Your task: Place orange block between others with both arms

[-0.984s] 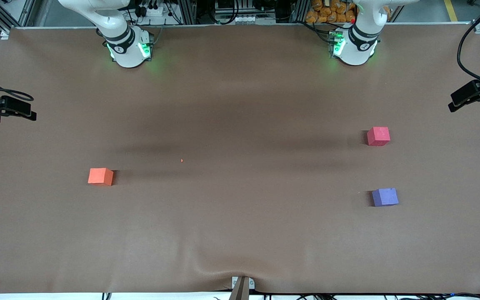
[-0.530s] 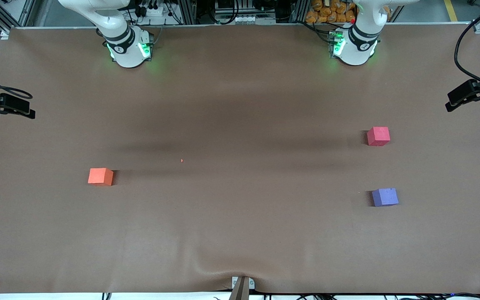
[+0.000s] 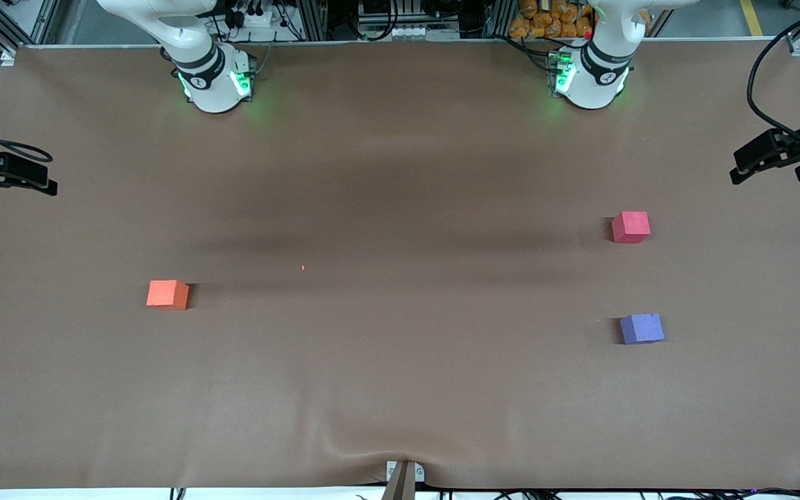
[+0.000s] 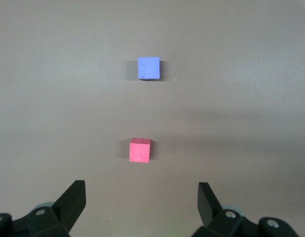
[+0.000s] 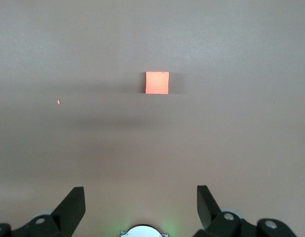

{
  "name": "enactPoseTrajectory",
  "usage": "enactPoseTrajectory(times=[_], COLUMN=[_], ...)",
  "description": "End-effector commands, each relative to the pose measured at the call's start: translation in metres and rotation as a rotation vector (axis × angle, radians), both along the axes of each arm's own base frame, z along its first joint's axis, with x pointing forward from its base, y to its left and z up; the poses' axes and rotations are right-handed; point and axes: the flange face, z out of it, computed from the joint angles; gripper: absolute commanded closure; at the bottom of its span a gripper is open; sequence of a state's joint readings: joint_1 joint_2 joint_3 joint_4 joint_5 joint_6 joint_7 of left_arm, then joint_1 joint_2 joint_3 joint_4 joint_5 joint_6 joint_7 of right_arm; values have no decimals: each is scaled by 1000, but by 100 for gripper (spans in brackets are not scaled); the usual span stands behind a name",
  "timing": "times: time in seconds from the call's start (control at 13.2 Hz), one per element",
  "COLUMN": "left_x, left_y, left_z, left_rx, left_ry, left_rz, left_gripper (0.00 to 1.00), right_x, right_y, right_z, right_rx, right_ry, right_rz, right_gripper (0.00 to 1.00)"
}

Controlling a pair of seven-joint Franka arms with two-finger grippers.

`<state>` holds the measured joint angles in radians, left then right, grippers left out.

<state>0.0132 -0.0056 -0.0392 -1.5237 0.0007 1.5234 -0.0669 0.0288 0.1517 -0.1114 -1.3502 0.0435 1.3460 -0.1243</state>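
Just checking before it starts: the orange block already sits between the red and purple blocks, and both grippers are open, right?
Not quite. The front view shows the orange block alone toward the right arm's end of the table, apart from the red block and purple block. Both the left gripper and right gripper are indeed open.

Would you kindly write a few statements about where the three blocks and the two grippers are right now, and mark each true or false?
1. The orange block lies toward the right arm's end of the table. True.
2. The purple block is farther from the front camera than the pink block. False: it is nearer.
3. The left gripper holds the pink block. False: it is open and empty, up over the table.
4. The right gripper is open, holding nothing. True.
5. The orange block sits between the other two. False: it lies apart from them.
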Motion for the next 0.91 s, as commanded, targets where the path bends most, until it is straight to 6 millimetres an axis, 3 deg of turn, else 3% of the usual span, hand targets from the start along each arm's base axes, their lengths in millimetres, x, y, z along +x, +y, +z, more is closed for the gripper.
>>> enactPoseTrajectory(times=[0.0,0.83], left_x=[-1,8], left_y=[0,-2], left_z=[3,-2], left_rx=[-14,-14], left_ry=[-7,-33], left_rz=[-16,-23], left_gripper=[0,0], right_x=[-9,-6], right_y=[1,-1], right_z=[7,3], right_rx=[-17,-17], right_ry=[-2,-2], right_rz=[-6,-5], right_gripper=[0,0])
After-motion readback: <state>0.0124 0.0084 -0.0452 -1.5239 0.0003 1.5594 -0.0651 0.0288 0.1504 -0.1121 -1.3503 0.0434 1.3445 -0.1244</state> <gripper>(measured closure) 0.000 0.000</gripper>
